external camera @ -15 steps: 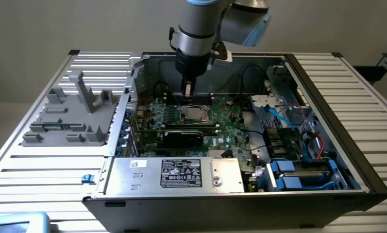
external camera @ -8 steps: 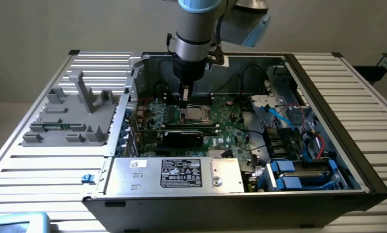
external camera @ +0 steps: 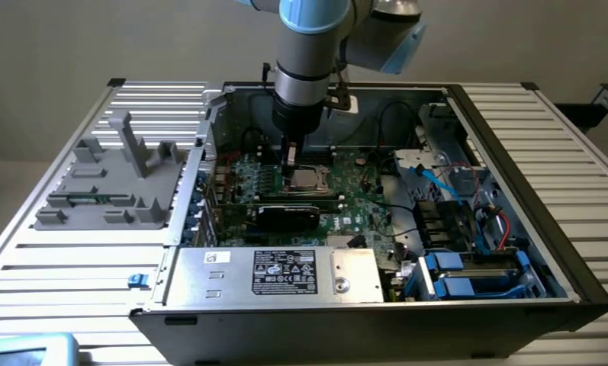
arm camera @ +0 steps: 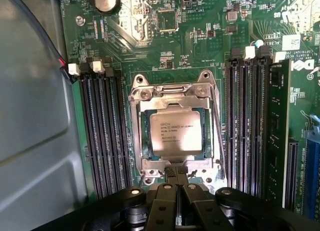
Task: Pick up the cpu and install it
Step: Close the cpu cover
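The cpu (arm camera: pixel 176 133), a silver square chip with printed text, lies flat inside the motherboard socket, with the metal frame (arm camera: pixel 172 91) around it. In the exterior view the cpu (external camera: pixel 306 179) shows as a shiny square in the middle of the open computer case. My gripper (arm camera: pixel 176 169) is shut, its two black fingers pressed together with nothing visible between them. Their tips sit at the edge of the socket frame, just beside the cpu. In the exterior view the gripper (external camera: pixel 291 156) points straight down into the case, right over the socket's far-left edge.
Memory slots (arm camera: pixel 105 136) flank the socket on both sides, one with a module (arm camera: pixel 277 126). A black graphics card (external camera: pixel 288 213) lies just in front of the socket. The power supply (external camera: pixel 283 273), blue drive bays (external camera: pixel 467 276), cables (external camera: pixel 436 179) and case walls crowd around. A grey fixture (external camera: pixel 110 183) stands outside the case.
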{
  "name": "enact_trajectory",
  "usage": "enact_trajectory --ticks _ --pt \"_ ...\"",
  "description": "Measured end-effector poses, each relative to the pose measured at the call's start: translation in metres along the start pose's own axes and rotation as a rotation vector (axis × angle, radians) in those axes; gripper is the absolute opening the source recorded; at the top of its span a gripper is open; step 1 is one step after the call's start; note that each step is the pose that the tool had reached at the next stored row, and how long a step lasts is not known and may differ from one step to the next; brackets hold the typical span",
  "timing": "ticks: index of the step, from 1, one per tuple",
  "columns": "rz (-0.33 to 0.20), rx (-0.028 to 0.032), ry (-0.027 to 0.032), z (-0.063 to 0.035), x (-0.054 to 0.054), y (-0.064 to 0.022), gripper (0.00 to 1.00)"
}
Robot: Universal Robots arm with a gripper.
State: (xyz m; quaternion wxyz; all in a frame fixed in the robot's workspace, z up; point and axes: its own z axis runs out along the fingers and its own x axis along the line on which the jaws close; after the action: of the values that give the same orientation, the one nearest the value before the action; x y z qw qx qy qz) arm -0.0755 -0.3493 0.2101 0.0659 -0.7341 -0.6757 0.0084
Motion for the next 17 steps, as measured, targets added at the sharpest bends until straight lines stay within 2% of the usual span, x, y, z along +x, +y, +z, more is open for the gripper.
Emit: enact_trajectory --ticks 17 --pt "0.000 0.0000 -0.0005 0.0071 -0.0007 -0.0012 0.11"
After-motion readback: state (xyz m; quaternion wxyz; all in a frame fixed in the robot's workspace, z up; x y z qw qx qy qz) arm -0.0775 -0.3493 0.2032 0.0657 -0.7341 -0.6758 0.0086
